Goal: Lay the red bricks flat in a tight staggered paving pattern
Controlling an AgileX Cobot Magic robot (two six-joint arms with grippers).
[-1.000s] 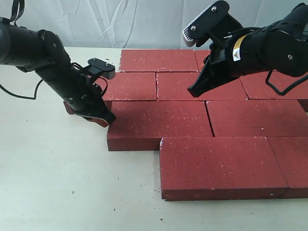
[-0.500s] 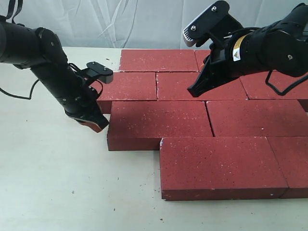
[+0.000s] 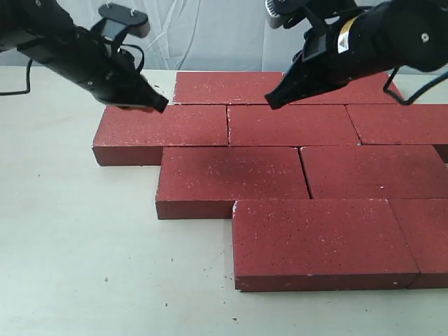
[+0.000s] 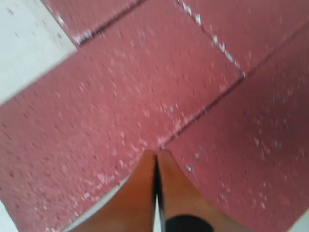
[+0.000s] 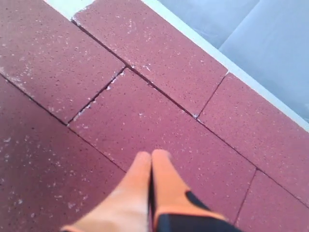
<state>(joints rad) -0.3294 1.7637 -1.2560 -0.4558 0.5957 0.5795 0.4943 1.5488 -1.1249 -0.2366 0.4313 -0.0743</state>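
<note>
Over the red bricks, at their far-left corner, the left gripper is hovering, fingers pressed together, empty; the right gripper, likewise closed, is hanging over the far rows. The bricks are lying flat in staggered rows, long axes paralleling the table's near edge, with white cloth hanging behind. Wrist views are revealing thin joints.

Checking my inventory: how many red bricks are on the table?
9 red bricks: back row two, second row three, third row two, front row two. Others may lie past the frame's right edge.
</note>
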